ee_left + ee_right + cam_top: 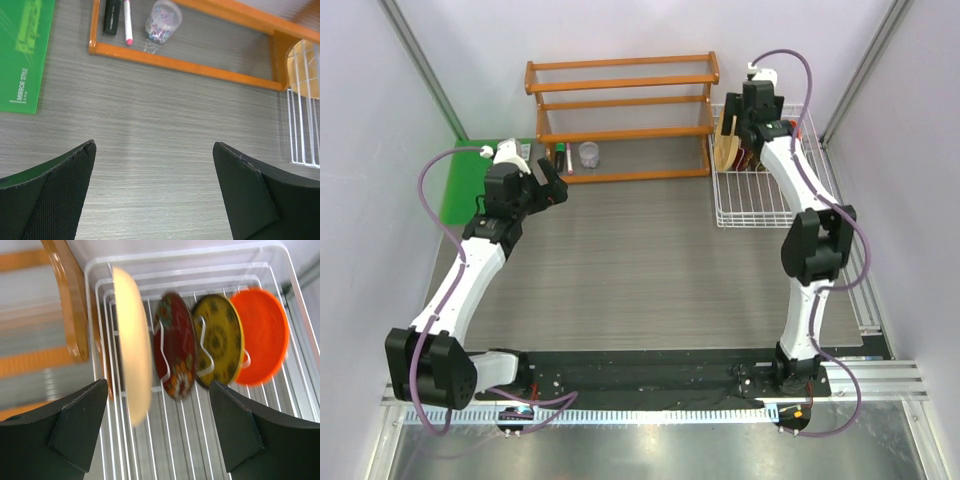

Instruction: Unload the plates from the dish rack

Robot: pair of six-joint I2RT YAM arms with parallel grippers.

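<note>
Tan plate [132, 340] stands just ahead of right hand [157, 392].

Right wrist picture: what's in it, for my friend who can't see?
Four plates stand on edge in a white wire dish rack: pale yellow, dark red flowered, yellow patterned, bright orange. The right gripper, open, hovers close to them.

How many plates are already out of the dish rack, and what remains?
None is out. The tan plate, dark red plate, yellow-centred plate and orange plate stand in the dish rack. The right arm hovers over them, jaws open and empty; the left arm is aside. All four remain.
</note>
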